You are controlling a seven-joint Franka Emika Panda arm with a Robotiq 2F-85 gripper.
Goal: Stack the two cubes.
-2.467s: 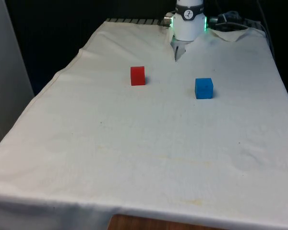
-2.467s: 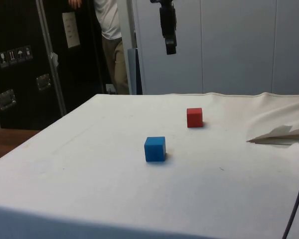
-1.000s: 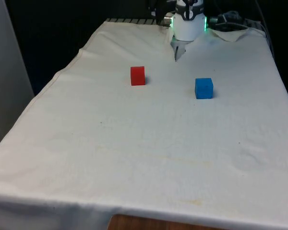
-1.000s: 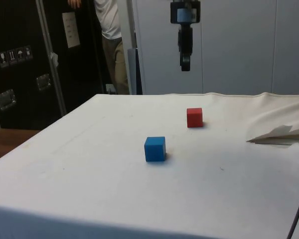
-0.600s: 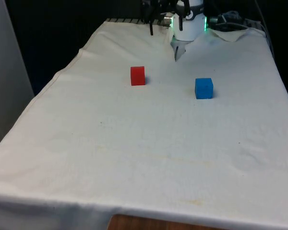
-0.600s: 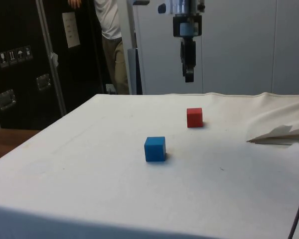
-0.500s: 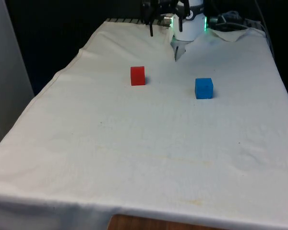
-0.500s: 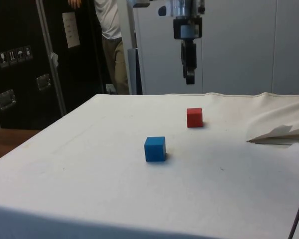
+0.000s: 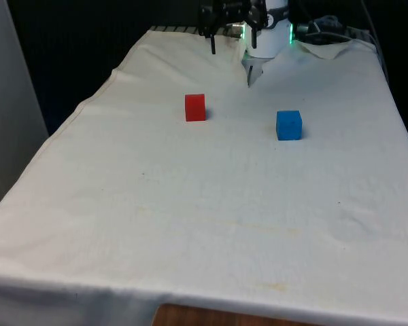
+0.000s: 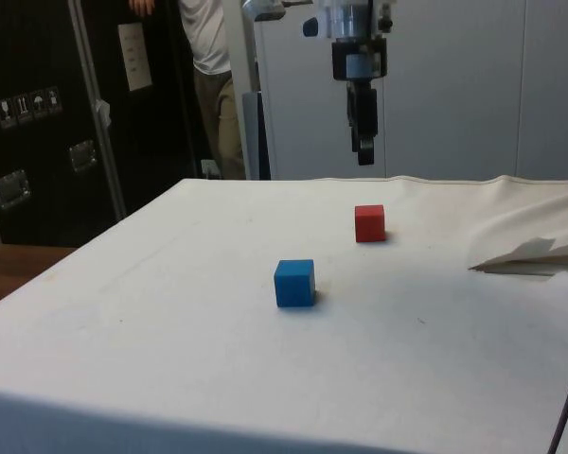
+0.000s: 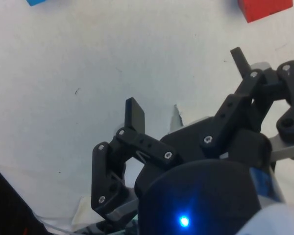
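Two cubes sit apart: the red cube [image 9: 195,107] lies below the gripper [image 10: 363,147], the blue cube [image 9: 288,125] farther off. Its fingers are spread wide, holding nothing. Dropping off-centre could knock red away.

The front camera sits high at one end of the table [image 9: 211,204], looking down its length, with the tool [image 9: 232,42] at the far end. The side camera sits low by a long edge, facing across the table [image 10: 170,331] toward dark cabinets [image 10: 38,113] and a standing person [image 10: 208,85]. The wrist camera looks straight down from above. All three share the red cube [image 9: 195,107] [image 10: 369,223] [image 11: 264,10] and blue cube [image 9: 289,125] [image 10: 294,283] [image 11: 37,2].
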